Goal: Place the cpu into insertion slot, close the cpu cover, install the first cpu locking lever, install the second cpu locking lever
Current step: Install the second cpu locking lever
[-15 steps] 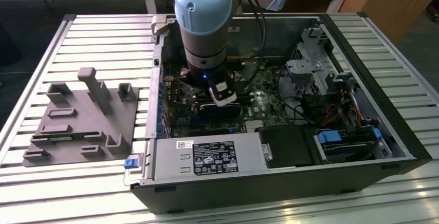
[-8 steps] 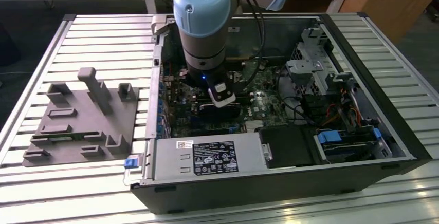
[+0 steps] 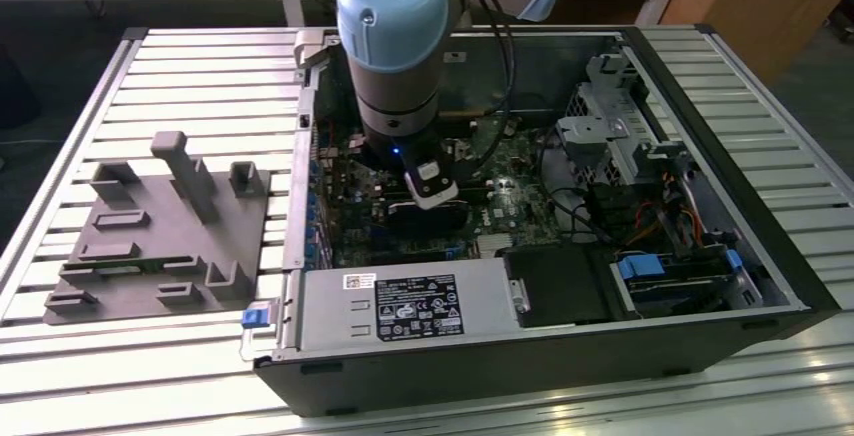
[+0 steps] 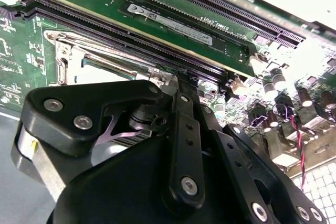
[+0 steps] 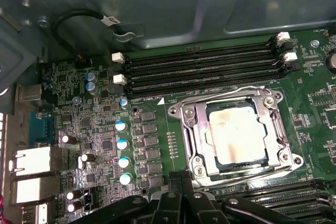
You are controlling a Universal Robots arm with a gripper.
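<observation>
Black gripper (image 5: 181, 203) linkage is crowding the first wrist view; jaw state I cannot tell. Cpu (image 5: 239, 136) is sitting in the insertion slot, cpu cover (image 5: 195, 129) lying down around it. Levers likely remaining: press squarely, watching the wire hooks.

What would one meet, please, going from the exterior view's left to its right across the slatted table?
Grey plastic fixture block with upright posts → blue latch tab at the case corner → blue-capped grey robot arm reaching into the open black computer case → silvery metal drive cage → blue-handled drive bay.
</observation>
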